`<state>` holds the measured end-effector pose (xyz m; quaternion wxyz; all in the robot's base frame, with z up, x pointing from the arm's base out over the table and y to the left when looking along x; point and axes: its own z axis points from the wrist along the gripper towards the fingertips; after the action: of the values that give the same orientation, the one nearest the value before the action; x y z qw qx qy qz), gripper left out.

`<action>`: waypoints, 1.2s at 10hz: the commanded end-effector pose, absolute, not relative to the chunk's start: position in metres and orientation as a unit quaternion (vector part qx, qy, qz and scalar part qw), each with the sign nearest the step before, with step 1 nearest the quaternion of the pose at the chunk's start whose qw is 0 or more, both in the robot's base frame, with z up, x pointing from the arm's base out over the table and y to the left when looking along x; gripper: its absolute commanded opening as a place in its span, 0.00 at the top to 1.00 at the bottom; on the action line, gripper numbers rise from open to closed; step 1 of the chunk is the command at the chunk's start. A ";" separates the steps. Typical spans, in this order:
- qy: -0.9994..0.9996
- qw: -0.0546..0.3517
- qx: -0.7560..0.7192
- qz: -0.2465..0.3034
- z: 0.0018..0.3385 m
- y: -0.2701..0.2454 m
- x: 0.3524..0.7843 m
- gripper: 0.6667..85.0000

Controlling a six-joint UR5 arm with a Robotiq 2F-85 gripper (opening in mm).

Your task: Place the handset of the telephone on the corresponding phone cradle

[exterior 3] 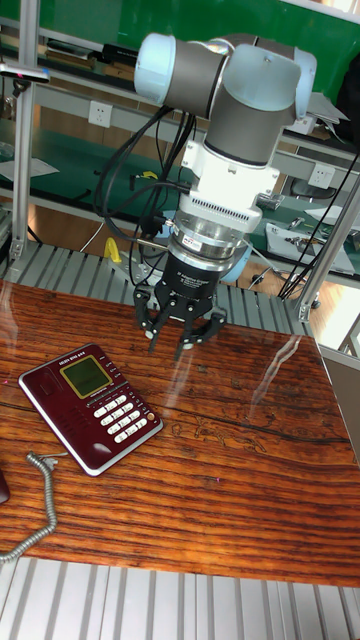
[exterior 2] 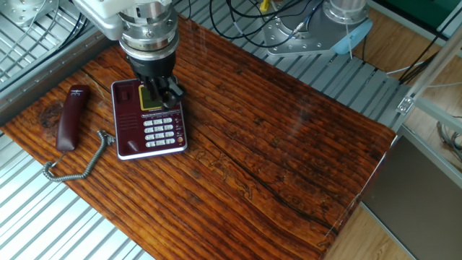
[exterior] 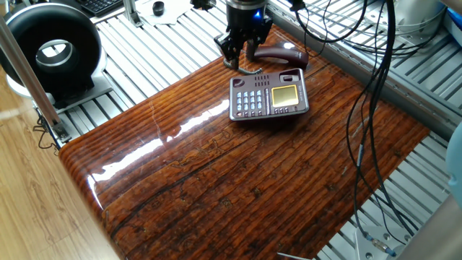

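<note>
The dark maroon handset (exterior: 280,54) (exterior 2: 68,117) lies flat on the wooden table beside the telephone (exterior: 268,96) (exterior 2: 149,120) (exterior 3: 91,405), off the base. Its coiled grey cord (exterior 2: 74,170) (exterior 3: 40,508) trails over the table edge. The phone cradle (exterior: 268,76) (exterior 2: 125,101) is the dark strip along the base's edge nearest the handset, and nothing lies in it. My gripper (exterior: 241,50) (exterior 2: 162,91) (exterior 3: 180,338) hangs above the display end of the telephone, open and holding nothing, with the handset's near end just beside it.
A black ring-shaped device (exterior: 52,50) stands on the slatted metal bench off the table's far left corner. Black cables (exterior: 375,94) hang over the right side of the table. The table's edges (exterior 2: 339,217) drop to metal slats.
</note>
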<state>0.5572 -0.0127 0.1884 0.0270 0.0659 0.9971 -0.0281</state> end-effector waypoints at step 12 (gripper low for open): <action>0.999 0.037 0.034 -0.016 0.169 -0.002 0.566 1.00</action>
<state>0.5631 -0.0069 0.1700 0.0318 0.0364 0.9985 -0.0258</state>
